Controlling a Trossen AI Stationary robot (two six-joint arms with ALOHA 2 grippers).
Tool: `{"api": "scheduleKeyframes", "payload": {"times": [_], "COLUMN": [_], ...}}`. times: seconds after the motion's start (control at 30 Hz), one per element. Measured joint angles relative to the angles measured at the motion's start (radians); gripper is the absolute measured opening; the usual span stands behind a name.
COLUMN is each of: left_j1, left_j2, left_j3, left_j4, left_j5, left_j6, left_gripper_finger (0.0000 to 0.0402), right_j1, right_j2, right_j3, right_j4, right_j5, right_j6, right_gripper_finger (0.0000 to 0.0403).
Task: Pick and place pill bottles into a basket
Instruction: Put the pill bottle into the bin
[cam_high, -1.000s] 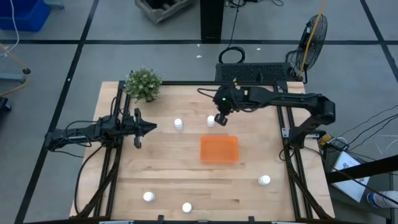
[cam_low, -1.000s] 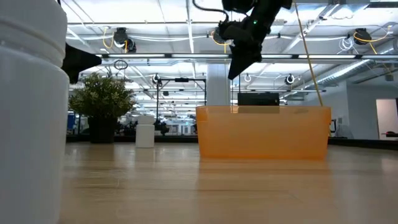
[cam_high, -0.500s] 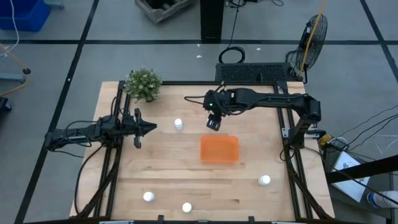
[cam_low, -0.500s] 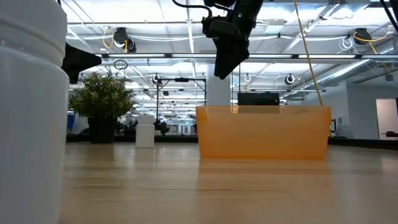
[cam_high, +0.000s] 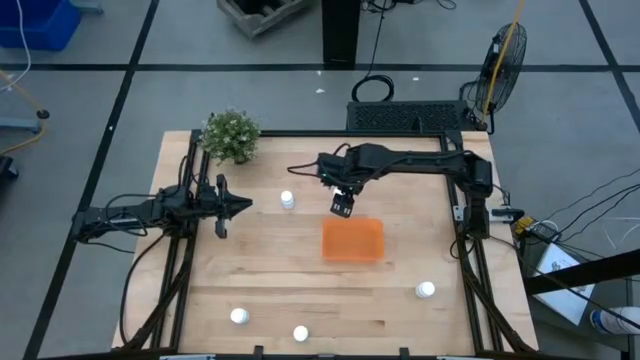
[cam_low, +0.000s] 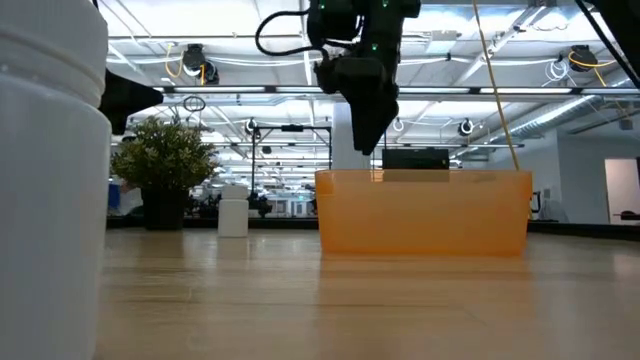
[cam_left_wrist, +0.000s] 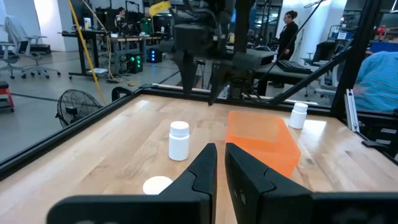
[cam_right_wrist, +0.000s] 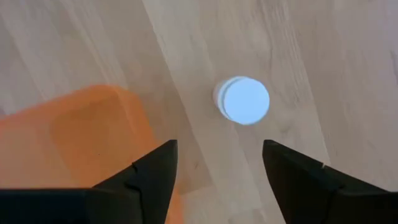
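Observation:
The orange basket (cam_high: 352, 240) sits mid-table. White pill bottles stand upright on the wood: one (cam_high: 287, 200) left of the basket, one (cam_high: 426, 290) at the near right, two (cam_high: 239, 316) (cam_high: 300, 333) at the near edge. Another bottle (cam_right_wrist: 242, 99) stands just off the basket's far left corner (cam_right_wrist: 93, 124). My right gripper (cam_high: 341, 205) hovers open above this bottle, fingers pointing down (cam_right_wrist: 219, 149), and hides it in the high view. My left gripper (cam_high: 238, 205) is shut and empty at the table's left (cam_left_wrist: 221, 165).
A green potted plant (cam_high: 231, 135) stands at the far left corner. In the low view a bottle (cam_low: 50, 180) fills the left foreground, and the basket's wall (cam_low: 424, 212) stands below my right gripper (cam_low: 365, 115). People show in the room beyond the table.
My right gripper has swung toward the table's left and a little toward the near edge, turning and coming lower. It now stands over the bottle at the basket's far left corner. My left arm has kept still.

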Motion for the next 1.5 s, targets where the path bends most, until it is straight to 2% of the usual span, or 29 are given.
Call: {"api": "scheduleKeyframes", "payload": {"times": [0.23, 0.9, 1.5], "left_j1": [0.0, 0.0, 0.0], "left_j2": [0.0, 0.0, 0.0], "left_j3": [0.0, -0.001, -0.001], "left_j4": [0.0, 0.0, 0.0], "left_j5": [0.0, 0.006, 0.006], "left_j6": [-0.002, 0.001, 0.002], "left_gripper_finger": [0.0037, 0.0037, 0.0037], "right_j1": [-0.011, -0.037, -0.043], "right_j2": [0.042, 0.049, 0.049], "right_j3": [0.0, -0.001, -0.154], "right_j4": [0.008, 0.091, 0.241], "right_j5": [0.002, 0.007, 0.006], "right_j6": [-0.036, -0.064, -0.097], "right_gripper_finger": [0.0234, 0.0283, 0.0283]}}
